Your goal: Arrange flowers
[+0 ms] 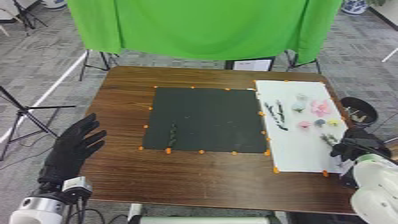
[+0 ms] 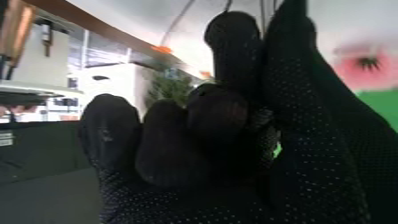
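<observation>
In the head view my right hand [image 1: 354, 140] is over the right edge of the white sheet [image 1: 293, 157], beside a small green sprig [image 1: 329, 139]. My left hand [image 1: 74, 145] is open beyond the table's left edge, nothing in it. One green stem [image 1: 173, 135] lies on the black mat [image 1: 213, 117]. Two dark leafy stems [image 1: 281, 114], a large pink flower [image 1: 320, 107], a small pink one [image 1: 304, 125] and a yellow one [image 1: 334, 122] lie on the sheet. In the right wrist view greenery [image 2: 167, 86] shows behind my right hand [image 2: 204, 150], which hides its stem; a pink flower [image 2: 364, 65] is farther off.
Pale blossoms [image 1: 298, 106] lie among the other flowers. A dark round container [image 1: 359, 109] stands beyond the table's right edge. Orange markers [image 1: 169, 150] line the mat and sheet on the brown table [image 1: 187, 177]. A green cloth [image 1: 204, 27] hangs behind the far edge.
</observation>
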`<state>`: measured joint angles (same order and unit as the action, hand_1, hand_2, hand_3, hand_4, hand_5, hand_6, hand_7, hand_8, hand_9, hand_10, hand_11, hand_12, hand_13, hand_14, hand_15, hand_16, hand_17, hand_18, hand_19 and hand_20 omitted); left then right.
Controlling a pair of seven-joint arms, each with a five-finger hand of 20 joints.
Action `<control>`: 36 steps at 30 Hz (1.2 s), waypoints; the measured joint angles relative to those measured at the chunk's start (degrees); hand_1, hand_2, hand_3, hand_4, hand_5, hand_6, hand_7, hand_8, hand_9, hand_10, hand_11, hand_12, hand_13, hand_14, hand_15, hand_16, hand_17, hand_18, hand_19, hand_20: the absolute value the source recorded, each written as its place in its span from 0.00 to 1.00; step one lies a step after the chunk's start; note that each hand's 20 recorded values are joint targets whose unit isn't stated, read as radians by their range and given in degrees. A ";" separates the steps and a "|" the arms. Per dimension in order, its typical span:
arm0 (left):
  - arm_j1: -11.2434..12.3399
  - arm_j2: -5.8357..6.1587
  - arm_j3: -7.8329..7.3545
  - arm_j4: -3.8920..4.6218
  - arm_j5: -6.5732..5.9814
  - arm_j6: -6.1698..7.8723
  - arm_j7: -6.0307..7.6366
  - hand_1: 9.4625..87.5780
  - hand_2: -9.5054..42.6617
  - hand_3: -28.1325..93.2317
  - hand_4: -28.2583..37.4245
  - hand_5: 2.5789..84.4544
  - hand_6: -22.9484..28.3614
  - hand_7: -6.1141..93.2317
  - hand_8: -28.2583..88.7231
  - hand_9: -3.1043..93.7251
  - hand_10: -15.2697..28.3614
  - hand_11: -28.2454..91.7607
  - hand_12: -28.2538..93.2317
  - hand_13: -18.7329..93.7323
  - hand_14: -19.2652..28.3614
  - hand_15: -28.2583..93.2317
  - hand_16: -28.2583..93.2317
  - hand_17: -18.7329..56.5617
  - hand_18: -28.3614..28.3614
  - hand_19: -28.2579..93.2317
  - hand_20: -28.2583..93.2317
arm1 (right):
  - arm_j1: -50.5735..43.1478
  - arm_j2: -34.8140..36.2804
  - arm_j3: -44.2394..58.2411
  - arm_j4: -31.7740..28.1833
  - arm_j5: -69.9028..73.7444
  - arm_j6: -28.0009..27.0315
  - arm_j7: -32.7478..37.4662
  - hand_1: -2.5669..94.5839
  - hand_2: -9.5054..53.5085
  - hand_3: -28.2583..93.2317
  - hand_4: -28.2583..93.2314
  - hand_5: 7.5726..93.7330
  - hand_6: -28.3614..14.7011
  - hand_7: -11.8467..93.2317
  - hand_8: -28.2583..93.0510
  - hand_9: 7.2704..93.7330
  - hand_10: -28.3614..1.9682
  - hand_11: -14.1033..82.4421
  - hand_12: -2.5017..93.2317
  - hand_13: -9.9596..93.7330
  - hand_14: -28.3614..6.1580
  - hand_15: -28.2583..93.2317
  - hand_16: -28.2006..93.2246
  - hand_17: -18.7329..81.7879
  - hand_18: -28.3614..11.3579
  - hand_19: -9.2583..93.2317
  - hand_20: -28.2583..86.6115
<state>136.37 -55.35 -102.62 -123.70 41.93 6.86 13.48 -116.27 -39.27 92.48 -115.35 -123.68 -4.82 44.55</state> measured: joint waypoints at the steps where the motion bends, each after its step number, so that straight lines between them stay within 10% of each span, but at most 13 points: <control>1: -0.01 0.02 0.00 0.03 0.00 0.00 -0.01 0.23 0.11 0.80 0.08 0.32 0.51 0.27 0.15 0.25 0.60 0.40 0.39 0.33 0.73 0.48 0.24 0.13 0.92 0.57 0.31 | -0.11 0.03 0.10 -0.04 -0.15 0.91 -0.24 0.45 0.00 0.94 0.07 0.83 0.64 0.54 0.42 0.88 0.64 0.82 0.54 0.85 0.56 0.96 0.55 0.65 0.13 1.00 0.86; 19: -0.12 0.32 0.00 0.12 0.04 -0.10 -0.38 0.23 0.11 0.81 0.08 0.33 0.52 0.27 0.15 0.25 0.60 0.40 0.39 0.33 0.74 0.49 0.24 0.13 0.92 0.57 0.31 | 19.29 -1.10 -13.05 -6.14 11.51 8.73 -1.83 0.43 0.00 0.94 0.11 0.83 0.66 0.57 0.43 0.92 0.68 0.83 0.55 0.88 0.58 0.97 0.54 0.69 0.14 1.00 0.88; 36: -0.39 -0.03 1.02 0.23 0.03 -0.08 -1.16 0.24 0.11 0.81 0.07 0.33 0.52 0.26 0.16 0.26 0.61 0.40 0.39 0.34 0.75 0.49 0.24 0.13 0.93 0.57 0.31 | 40.36 -23.05 -40.78 9.29 6.43 1.69 -1.41 0.42 0.00 0.93 0.12 0.85 0.70 0.56 0.43 0.93 0.70 0.82 0.54 0.90 0.62 0.96 0.54 0.72 0.14 1.00 0.89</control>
<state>135.99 -55.38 -101.59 -123.47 41.96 6.78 12.32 -75.91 -62.32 51.69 -106.06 -117.25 -3.14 43.14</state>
